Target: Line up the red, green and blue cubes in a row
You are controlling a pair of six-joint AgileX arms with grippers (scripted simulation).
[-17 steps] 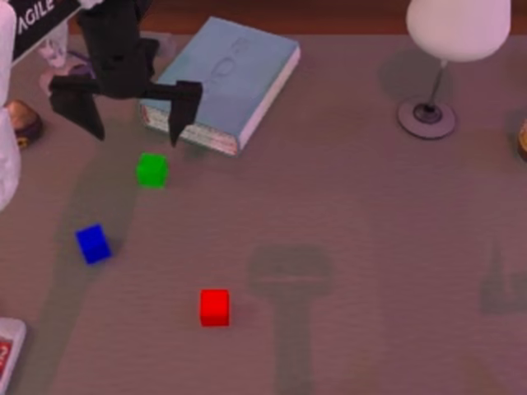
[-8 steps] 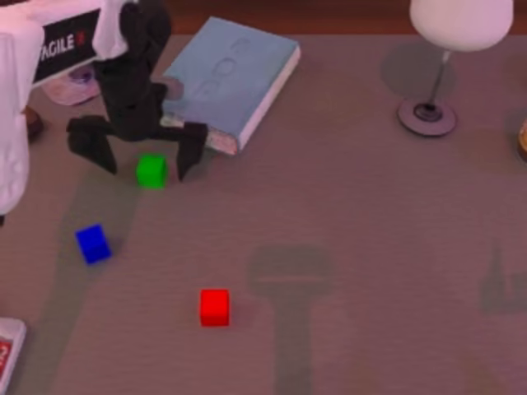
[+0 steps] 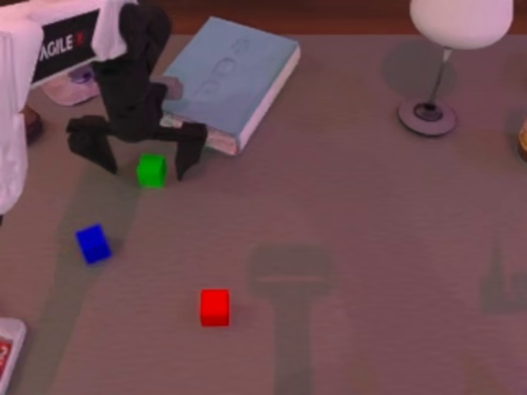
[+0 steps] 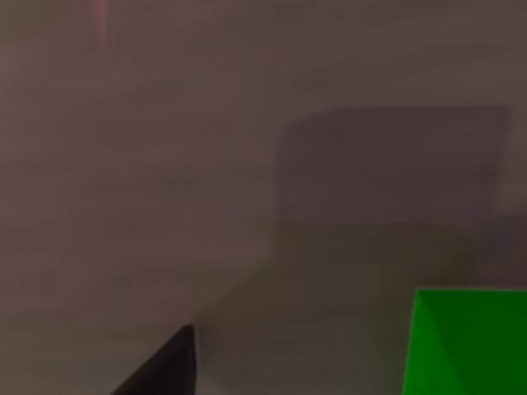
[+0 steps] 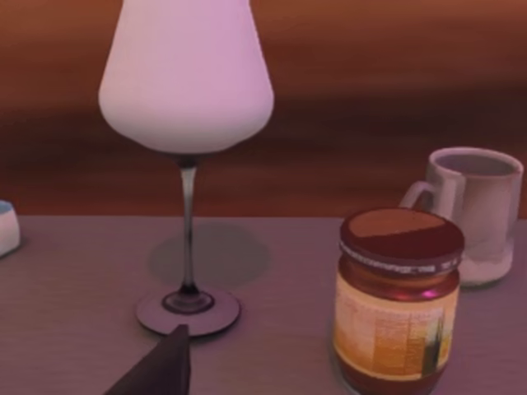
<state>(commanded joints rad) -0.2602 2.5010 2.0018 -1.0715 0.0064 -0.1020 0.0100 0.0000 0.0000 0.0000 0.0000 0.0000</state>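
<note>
Grey-brown tabletop (image 3: 370,214) fills the top view, with a dark wooden strip along its upper edge. Reaching in from the upper left of the frame, the left arm hangs steeply over the table, and its left gripper (image 3: 140,158) is spread wide: one black finger sits left of the green cube (image 3: 151,170), the other just right of it, neither visibly pressing the cube. It has hold of nothing. The left wrist view shows a corner of that cube (image 4: 465,341) close by and one dark fingertip (image 4: 165,370) apart from it.

All three cubes rest flat. The green one sits nearly square to the frame, just below the pale-blue book (image 3: 226,78), whose long axis runs diagonally from lower left to upper right. Lower left of it, the blue cube (image 3: 93,243) is turned slightly askew. Well below, centre-left, the red cube (image 3: 215,307) lies square to the frame.

The right arm is outside the top view; its wrist camera shows a wine glass (image 5: 187,132), a jar (image 5: 398,300) and a mug (image 5: 478,210).
</note>
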